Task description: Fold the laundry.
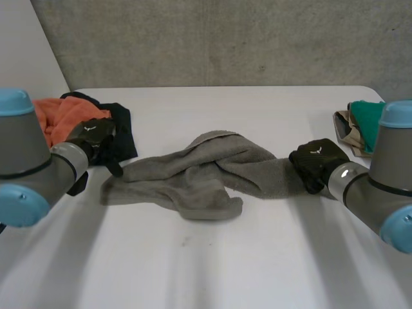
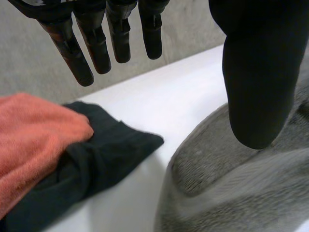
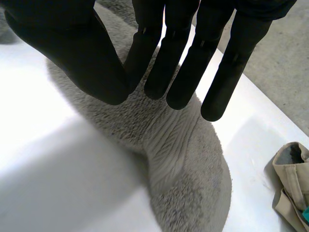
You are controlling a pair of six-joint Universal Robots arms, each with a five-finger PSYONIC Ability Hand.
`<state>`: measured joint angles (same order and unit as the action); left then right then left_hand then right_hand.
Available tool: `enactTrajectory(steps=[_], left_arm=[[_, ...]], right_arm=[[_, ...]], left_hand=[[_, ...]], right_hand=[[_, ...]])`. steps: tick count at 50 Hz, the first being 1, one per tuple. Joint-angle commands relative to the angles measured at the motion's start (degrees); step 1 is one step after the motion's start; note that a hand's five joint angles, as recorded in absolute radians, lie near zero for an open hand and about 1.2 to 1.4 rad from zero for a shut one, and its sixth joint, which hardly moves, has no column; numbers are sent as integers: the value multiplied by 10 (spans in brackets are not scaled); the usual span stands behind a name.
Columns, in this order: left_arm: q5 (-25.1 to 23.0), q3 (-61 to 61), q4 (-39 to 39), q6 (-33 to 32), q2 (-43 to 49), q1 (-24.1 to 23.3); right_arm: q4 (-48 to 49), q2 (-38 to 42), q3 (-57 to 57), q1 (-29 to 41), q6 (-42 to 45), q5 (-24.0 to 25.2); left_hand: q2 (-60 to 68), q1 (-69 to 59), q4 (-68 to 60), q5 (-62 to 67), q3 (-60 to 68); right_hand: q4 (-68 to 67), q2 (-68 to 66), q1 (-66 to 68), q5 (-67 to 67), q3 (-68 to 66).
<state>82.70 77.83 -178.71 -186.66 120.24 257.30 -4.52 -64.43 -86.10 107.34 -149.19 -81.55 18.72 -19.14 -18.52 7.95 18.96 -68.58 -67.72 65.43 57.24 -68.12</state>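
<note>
1. The crumpled grey terry towel (image 1: 206, 174) lies twisted across the middle of the white surface (image 1: 212, 264), with one end toward each arm.
2. The left hand (image 1: 96, 137) is at the towel's left end. Its fingers are straight and spread from the thumb, and it holds nothing.
3. The right hand (image 1: 315, 161) hangs over the towel's rounded right end. Its fingers are straight and apart from the thumb, clamped on nothing.
4. The towel looks soft, limp and light. Its thick pile should give good grip, but it will likely sag and drag rather than keep any shape.
5. The best holds are probably the hemmed ends, such as the ribbed band under the right fingers. The corners are buried in the folds, so it likely needs spreading first.
6. An orange fleecy cloth (image 1: 61, 116) and a black cloth (image 1: 123, 129) lie just beside the left end, not touching it. A beige and green pile of clothes (image 1: 360, 125) sits near the right end.
</note>
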Motion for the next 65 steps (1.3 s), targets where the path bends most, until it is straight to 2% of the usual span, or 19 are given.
enactTrajectory(steps=[1,7,14,16,18,19,21,25,30,32,38,43,49,56,60,61,62,64,65], left_arm=[[-31,-122,109,-3,106,29],[-36,-169,174,1,149,32],[-38,-191,146,-1,180,22],[-34,-199,136,1,192,17],[-33,-200,136,3,195,14],[-32,-201,137,4,195,8],[-28,-200,140,5,191,4],[-9,-184,151,5,151,-3],[12,-139,135,4,64,-7],[9,-115,116,2,19,-12],[-2,-58,91,-35,-88,-32],[-12,-22,87,-84,-162,-51],[-20,7,86,-124,-230,-71],[-26,24,77,-145,-274,-94],[-27,36,56,-159,-290,-96],[-27,40,43,-162,-292,-94],[-27,40,35,-160,-293,-93],[-27,39,16,-160,-292,-87],[-27,35,-3,-163,-291,-80]], right_arm=[[17,-50,-63,-19,44,29],[36,-64,-82,-34,58,33],[49,-81,-91,-43,34,41],[50,-92,-93,-47,25,49],[47,-100,-93,-50,21,55],[46,-109,-91,-56,20,60],[43,-117,-86,-62,20,65],[44,-124,-41,-73,18,75],[32,-69,76,-59,20,92],[7,-19,149,-50,21,111],[-97,143,375,-35,34,190],[-121,262,516,-21,43,243],[-88,344,562,6,60,278],[-60,389,563,30,68,287],[-50,404,565,38,66,285],[-40,408,568,39,65,277],[-35,410,571,38,65,270],[-17,408,575,36,62,247],[12,403,584,33,60,207]], left_hand=[[26,-22,-28,34,24],[41,-37,-43,49,39],[145,-141,-147,153,143],[219,-215,-221,227,216],[330,-326,-332,338,327],[495,-491,-497,503,493],[612,-608,-614,620,610],[613,-609,-615,621,610],[613,-609,-615,621,610],[613,-609,-615,621,610],[613,-609,-615,621,610],[613,-609,-615,621,610],[613,-609,-615,621,610],[613,-609,-615,621,610],[613,-609,-615,621,610],[613,-609,-615,621,610],[613,-609,-615,621,610],[613,-609,-615,621,610],[613,-609,-615,621,610]], right_hand=[[-114,-123,146,128,-119],[-114,-123,146,128,-119],[-114,-123,146,128,-119],[-114,-123,146,128,-119],[-5,-14,37,19,-10],[162,153,-130,-148,157],[301,292,-269,-287,296],[525,516,-493,-511,520],[556,547,-524,-542,551],[556,547,-524,-542,551],[549,540,-517,-535,544],[539,530,-507,-525,534],[534,525,-502,-520,529],[510,502,-479,-497,506],[254,245,-222,-240,249],[41,33,-10,-28,37],[-86,-94,117,99,-90],[-114,-123,146,128,-119],[-114,-123,146,128,-119]])
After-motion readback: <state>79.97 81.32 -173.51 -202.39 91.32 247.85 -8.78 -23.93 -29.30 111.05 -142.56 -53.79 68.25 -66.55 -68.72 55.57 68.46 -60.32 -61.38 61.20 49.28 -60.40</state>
